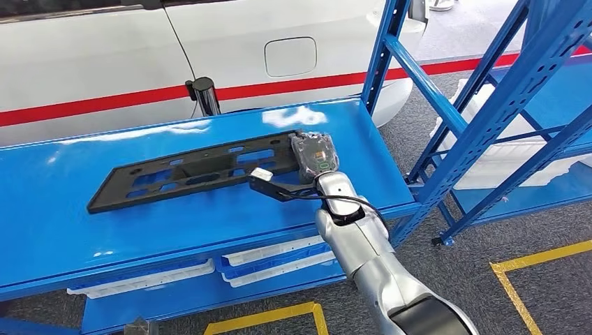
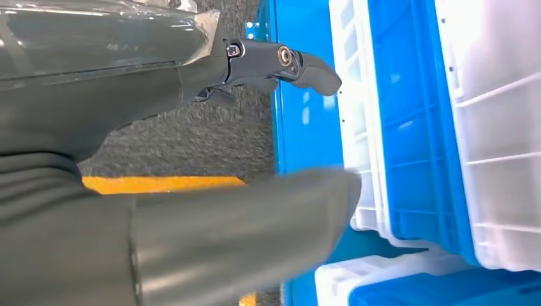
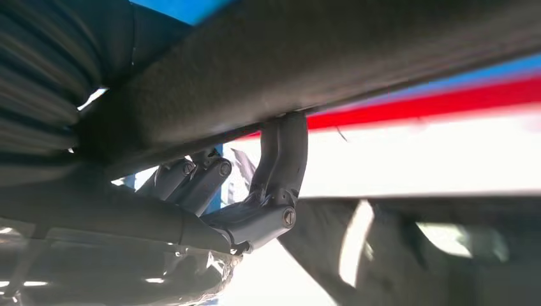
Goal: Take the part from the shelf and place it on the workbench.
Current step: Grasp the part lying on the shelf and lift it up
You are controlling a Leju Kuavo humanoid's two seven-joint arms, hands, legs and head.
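A white car point(image 1: 105, 63) with a red stripe fills the far side of the scene, its body cut off by the top and left edges of the head view. In front of it stands the blue bench point(image 1: 63, 223), a wide glossy top whose near edge runs from lower left up toward the right, where it ends at a blue shelf frame point(image 1: 447, 105) of slanted struts; grey carpet and yellow floor lines point(image 1: 513, 279) lie to the right and near side. Bare blue surface stretches to the left and near side of the part, and a narrower strip lies between it and the far edge. The part point(image 1: 188, 171), a long flat black plastic plate with cut-out openings, is held above the bench top, running from near left to far right. Below the top, white and blue bins point(image 1: 272, 262) sit on a lower level, mostly hidden by the bench edge. The silver right arm rises from the lower right, and the right hand point(image 1: 314, 157) sits on the right end of the part; in the right wrist view its dark fingers point(image 3: 281, 172) curl up around the edge of the black plate, gripping it, though the view is dim and blurred. The left hand point(image 2: 191, 236) shows in its own wrist view with fingers spread and nothing in it, hanging beside the bins point(image 2: 408, 127).
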